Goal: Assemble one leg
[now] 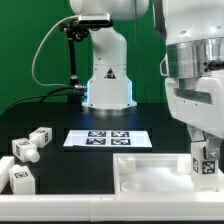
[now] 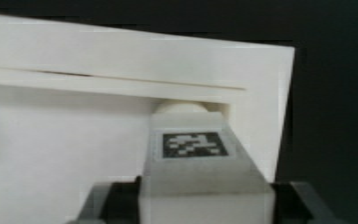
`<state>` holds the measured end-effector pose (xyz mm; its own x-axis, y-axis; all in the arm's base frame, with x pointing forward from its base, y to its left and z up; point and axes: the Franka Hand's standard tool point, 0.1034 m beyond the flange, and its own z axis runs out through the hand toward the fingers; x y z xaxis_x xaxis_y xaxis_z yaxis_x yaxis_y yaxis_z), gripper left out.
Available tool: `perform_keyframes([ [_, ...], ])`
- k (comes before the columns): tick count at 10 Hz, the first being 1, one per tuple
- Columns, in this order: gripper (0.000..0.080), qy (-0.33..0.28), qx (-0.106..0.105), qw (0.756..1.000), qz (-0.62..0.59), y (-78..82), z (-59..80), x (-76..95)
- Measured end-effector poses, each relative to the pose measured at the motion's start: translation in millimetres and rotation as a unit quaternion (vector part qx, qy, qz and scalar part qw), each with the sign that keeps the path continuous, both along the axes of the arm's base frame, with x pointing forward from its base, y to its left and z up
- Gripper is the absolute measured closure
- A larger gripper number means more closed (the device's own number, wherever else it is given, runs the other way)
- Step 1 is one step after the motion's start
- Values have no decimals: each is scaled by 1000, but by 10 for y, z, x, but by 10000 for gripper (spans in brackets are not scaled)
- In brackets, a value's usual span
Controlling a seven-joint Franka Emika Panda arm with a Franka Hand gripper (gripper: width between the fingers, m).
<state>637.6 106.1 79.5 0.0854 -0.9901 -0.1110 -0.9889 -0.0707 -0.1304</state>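
The leg (image 1: 205, 160) is seen to be white, with a black-and-white square tag (image 2: 195, 145) on its face. The tray (image 1: 150, 176) is plain white. Three more white posts (image 1: 24, 155) carry similar black-and-white tags. The marker board (image 1: 107, 138) is white with black tag patterns. The table (image 1: 60, 120) is black, and the backdrop (image 1: 25, 40) green.

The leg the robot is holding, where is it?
The leg is at the exterior view's right, in the gripper over the white tray's corner.
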Motion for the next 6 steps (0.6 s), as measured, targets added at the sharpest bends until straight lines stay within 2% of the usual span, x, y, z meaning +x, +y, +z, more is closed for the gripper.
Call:
perform_keyframes([
  [1,509,0,-1,1000,3,10,-7,-4],
  [2,434,-2,-3,1000,20,7,-6,-4],
  [3,297,-2,-3,1000,22,10,-7,-4],
  [4,297,-15,-14,991,129,-16,-13,1],
  [5,178,-30,-20,971,235,-47,-36,-2],
  [6,158,-46,-17,959,277,-49,-70,-14],
])
